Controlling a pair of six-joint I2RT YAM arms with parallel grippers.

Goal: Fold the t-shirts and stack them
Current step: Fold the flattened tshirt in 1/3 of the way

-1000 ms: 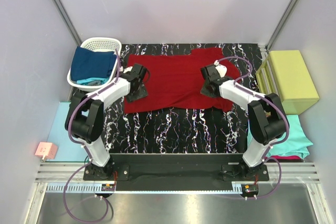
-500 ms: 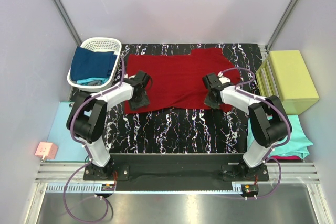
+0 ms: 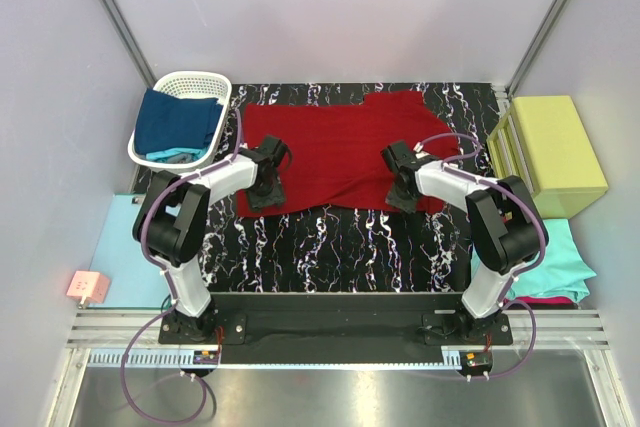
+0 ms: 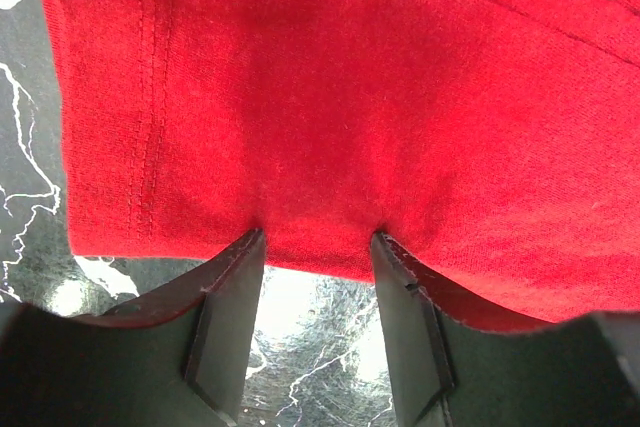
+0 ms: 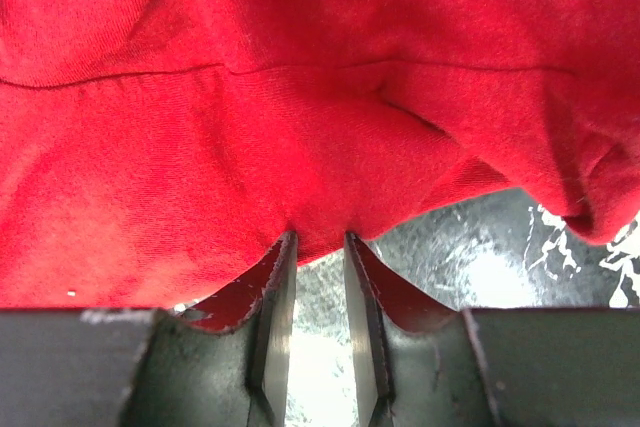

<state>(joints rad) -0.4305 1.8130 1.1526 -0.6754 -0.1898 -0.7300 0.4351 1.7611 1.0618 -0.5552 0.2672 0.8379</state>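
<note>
Walls (image 3: 330,7) of pale lilac on three sides, closing in a table (image 3: 340,237) patterned black with white veins. Spread flat across the far half, a dark red t-shirt (image 3: 330,142), near hem towards the arms. Off the right edge, a yellow-green box (image 3: 555,152); at the far left, a white basket (image 3: 192,80) holding a navy t-shirt (image 3: 175,122). Left gripper (image 4: 315,237) low at the hem near its left end, jaws well apart, tips touching the edge, nothing held. Right gripper (image 5: 320,237) at the hem towards its right end, jaws a narrow slot apart, bare table between.
</note>
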